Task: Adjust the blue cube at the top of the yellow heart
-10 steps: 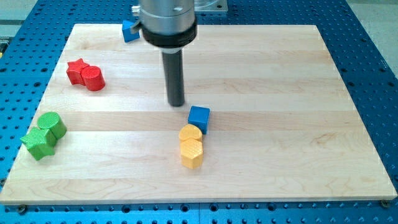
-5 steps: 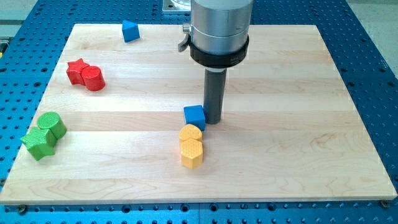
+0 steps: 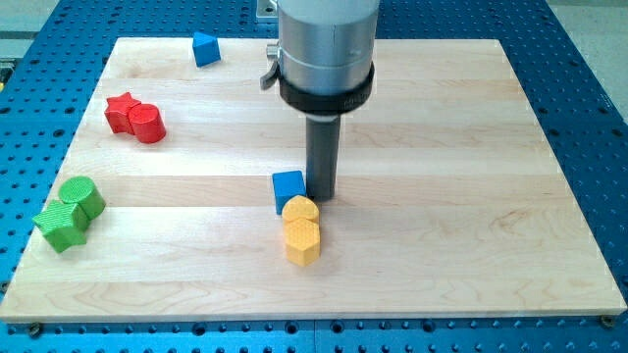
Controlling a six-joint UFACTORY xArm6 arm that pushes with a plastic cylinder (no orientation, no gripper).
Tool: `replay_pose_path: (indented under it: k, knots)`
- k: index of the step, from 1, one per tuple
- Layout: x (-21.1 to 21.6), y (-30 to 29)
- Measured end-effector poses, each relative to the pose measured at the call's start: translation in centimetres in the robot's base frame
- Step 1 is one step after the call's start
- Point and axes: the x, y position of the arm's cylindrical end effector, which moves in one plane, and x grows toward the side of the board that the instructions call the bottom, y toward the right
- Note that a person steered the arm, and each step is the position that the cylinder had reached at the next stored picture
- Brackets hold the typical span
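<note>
The blue cube (image 3: 288, 188) sits on the wooden board, touching the upper left of the yellow heart (image 3: 300, 209). A yellow hexagonal block (image 3: 302, 241) lies right below the heart, touching it. My tip (image 3: 321, 198) is down on the board against the blue cube's right side, just above the heart's upper right edge.
A blue triangular block (image 3: 204, 48) lies near the view's top left edge. A red star (image 3: 121, 110) and a red cylinder (image 3: 146, 124) touch at the left. A green cylinder (image 3: 81, 197) and a green star (image 3: 59, 225) sit at the lower left.
My tip swung round to the cube's right side and pushed it left. The blue cube slid from the heart's upper right to its upper left.
</note>
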Motion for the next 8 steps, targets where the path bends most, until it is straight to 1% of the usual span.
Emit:
replay_pose_path:
  k: [1,2,3,4,6,8]
  knots:
    - [-6.4,-3.4]
    - [-5.6,-8.7]
    - [-0.1,-9.7]
    - [2.4,-9.2]
    - [2.4,-6.1]
    - [1.9,-6.2]
